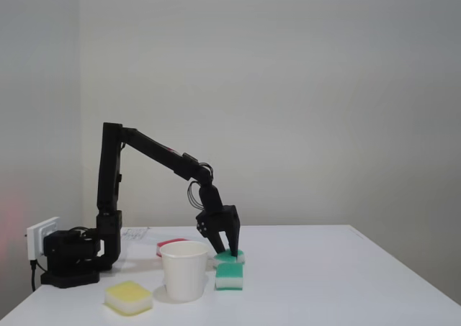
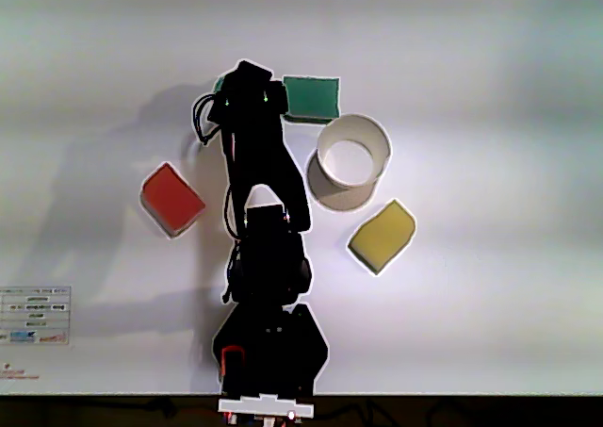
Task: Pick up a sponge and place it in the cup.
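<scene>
Yellow sponge (image 1: 129,297) foremost, white cup (image 1: 185,270) behind; tool (image 1: 226,252) on sponge (image 1: 234,256), grip indiscernible.

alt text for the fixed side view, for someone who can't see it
A black robot arm reaches down with its gripper at a green-topped sponge on a white table, just behind a white cup. Another green sponge and a yellow sponge flank the cup.

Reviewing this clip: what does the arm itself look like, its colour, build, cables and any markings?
The arm is all black, made of slim jointed links on a blocky black base. Looped black cables hang beside the wrist. The gripper has two dark, tapered fingers. In the other view, a red spot shows on the base. No lettering is legible.
</scene>
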Action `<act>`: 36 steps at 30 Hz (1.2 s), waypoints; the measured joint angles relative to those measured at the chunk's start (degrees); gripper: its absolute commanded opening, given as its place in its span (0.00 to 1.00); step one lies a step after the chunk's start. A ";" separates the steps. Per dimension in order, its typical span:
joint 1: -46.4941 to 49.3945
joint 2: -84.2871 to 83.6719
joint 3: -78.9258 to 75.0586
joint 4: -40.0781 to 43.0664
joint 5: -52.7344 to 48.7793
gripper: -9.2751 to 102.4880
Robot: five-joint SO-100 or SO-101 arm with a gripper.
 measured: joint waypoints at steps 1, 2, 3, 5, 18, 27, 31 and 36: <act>0.09 0.62 -0.44 1.67 -0.44 0.08; 0.18 1.05 -1.14 3.69 -0.44 0.08; -0.18 1.76 -2.02 5.62 -0.09 0.08; -1.05 2.90 -4.57 10.20 0.79 0.08; -1.85 5.71 -27.51 39.29 3.96 0.08; 1.85 11.69 -35.16 50.27 1.93 0.08; 5.80 15.73 -36.04 53.79 -2.11 0.08; 12.04 21.18 -31.90 54.05 -8.09 0.08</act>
